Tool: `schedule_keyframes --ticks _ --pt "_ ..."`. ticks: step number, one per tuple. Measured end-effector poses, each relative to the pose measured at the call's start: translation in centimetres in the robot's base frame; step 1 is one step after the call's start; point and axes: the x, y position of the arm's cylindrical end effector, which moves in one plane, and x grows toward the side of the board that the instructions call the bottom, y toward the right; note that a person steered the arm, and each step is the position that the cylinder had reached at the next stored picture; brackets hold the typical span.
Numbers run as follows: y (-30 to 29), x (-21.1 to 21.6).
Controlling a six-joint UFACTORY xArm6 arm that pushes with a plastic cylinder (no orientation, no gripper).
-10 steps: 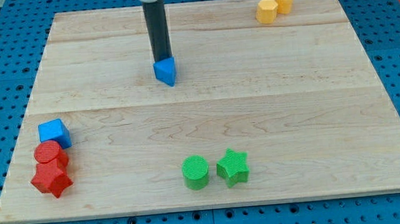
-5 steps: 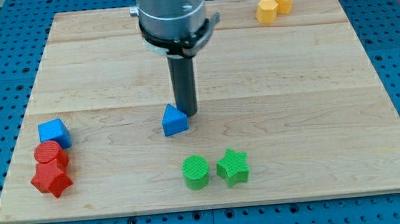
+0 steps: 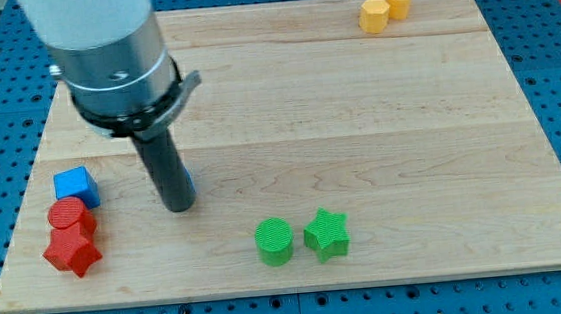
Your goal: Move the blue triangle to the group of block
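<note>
One blue triangle [image 3: 188,184], mostly hidden behind my tip [image 3: 179,206], only a sliver showing at the rod's right edge, left-centre on the surface [image 3: 379,139]. No jaws here. Nearby left: one blue cube [image 3: 74,185], one red cylinder [image 3: 69,215], one red star [image 3: 71,252]. Elsewhere: two green blocks, two yellow.

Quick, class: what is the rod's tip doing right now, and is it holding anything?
My tip: no gripper, holds nothing; it stands against the blue triangle, mostly hidden behind the rod, right of the blue cube.
</note>
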Motion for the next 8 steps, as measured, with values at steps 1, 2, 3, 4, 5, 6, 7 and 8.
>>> schedule_keyframes --ticks 1,2,3,4,5,6,7,8 --pt "4.1 -0.2" --pt "4.0 -1.2" --pt "1.3 -1.7" --pt "-1.6 -2.0" --pt "-2.2 -2.9" --pt "-4.1 -3.2" --pt "-6.8 -3.2" --pt "-8.2 -3.1"
